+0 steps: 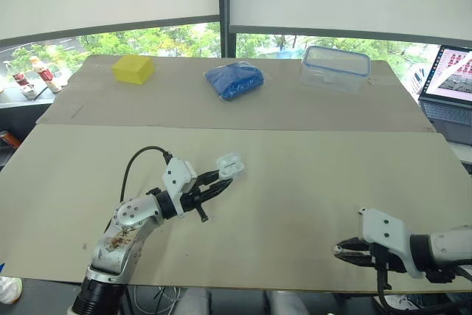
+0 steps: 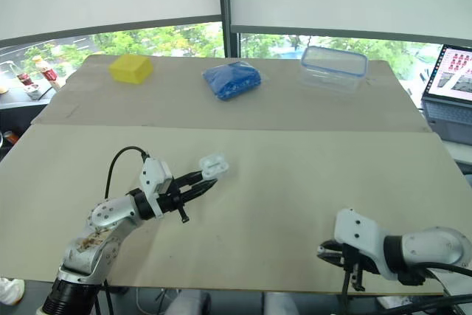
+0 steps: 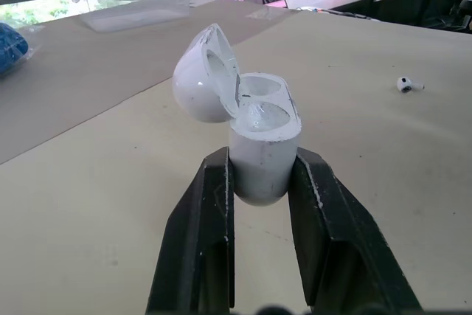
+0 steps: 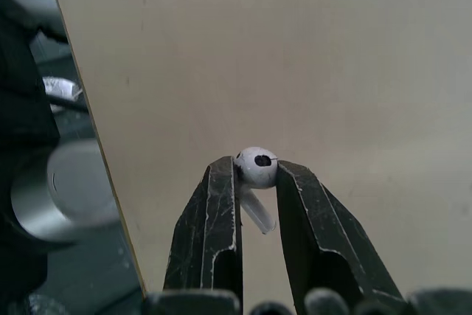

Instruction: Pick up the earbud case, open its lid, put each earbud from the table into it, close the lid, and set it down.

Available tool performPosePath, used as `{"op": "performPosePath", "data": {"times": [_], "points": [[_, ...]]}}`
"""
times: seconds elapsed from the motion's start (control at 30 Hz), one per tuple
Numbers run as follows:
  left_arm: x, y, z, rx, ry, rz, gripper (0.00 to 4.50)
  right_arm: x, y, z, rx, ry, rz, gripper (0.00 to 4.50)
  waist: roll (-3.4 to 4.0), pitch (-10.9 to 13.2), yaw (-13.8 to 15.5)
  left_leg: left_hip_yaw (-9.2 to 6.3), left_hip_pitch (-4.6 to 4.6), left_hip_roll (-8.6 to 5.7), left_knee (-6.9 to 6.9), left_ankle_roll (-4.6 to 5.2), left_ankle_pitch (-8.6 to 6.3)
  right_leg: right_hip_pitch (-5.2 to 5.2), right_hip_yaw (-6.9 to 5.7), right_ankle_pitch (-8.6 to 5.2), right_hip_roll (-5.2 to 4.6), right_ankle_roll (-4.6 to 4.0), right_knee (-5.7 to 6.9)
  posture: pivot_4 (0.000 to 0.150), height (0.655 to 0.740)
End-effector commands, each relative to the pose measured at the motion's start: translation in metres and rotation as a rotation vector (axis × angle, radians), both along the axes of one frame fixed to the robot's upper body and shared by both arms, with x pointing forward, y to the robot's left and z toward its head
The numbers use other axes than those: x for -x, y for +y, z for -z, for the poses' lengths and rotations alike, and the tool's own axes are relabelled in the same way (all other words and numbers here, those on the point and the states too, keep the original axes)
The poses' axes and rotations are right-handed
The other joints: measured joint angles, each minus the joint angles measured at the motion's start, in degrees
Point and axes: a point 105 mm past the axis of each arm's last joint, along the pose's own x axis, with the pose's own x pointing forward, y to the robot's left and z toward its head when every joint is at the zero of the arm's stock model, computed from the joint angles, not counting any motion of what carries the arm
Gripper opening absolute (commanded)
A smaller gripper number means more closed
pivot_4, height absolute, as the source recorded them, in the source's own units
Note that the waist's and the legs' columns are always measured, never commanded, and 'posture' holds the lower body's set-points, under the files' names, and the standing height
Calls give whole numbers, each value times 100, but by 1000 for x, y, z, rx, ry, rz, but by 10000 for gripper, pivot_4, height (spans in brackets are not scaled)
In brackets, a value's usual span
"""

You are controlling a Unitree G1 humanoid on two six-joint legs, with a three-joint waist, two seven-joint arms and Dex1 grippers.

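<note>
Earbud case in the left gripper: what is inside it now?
The earbud case has its lid open, and both sockets look empty. Their deep bottoms are hidden by the rim, and the left gripper covers its lower sides.

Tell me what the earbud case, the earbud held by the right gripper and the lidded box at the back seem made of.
Earbud case: probably hard white plastic, going by the smooth, glossy shell with soft highlights.
Earbud: apparently the same glossy white plastic, with a small dark spot, perhaps mesh.
Box: clear plastic, since the table shows through it. Its lid is rimmed in blue, perhaps a rubbery seal.
</note>
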Motion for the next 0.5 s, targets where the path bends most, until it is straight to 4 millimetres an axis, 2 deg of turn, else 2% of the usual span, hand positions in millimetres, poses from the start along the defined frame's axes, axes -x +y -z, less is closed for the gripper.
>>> {"op": "performPosePath", "data": {"times": [0.03, 0.37, 0.4, 0.5], "points": [[7, -1, -12, 14, -44, 19, 5384, -4, -18, 0, 33, -55, 31, 3411, 0, 0, 4, 0, 0, 0, 0, 0, 0, 0, 0, 0, -1, 0, 0, 1500, 6797], [7, -1, -11, 12, -35, 23, 5384, -7, -26, 9, -16, -36, 88, 3411, -2, 2, 0, 2, 64, 2, -7, 3, -3, 77, 1, -2, 2, 4, -23, 1500, 6797], [7, -1, -11, 12, -35, 23, 5384, -8, -26, 9, -17, -36, 90, 13787, -2, 2, 0, 2, 64, 2, -7, 3, -3, 78, 1, -2, 1, 4, -23, 1500, 6797], [8, -2, -11, 14, -33, 25, 5384, -11, -26, 8, -7, -46, 88, 23589, -2, 2, 1, 1, 63, 2, -8, 3, -3, 77, 0, -2, 2, 4, -23, 1500, 6797]]}}
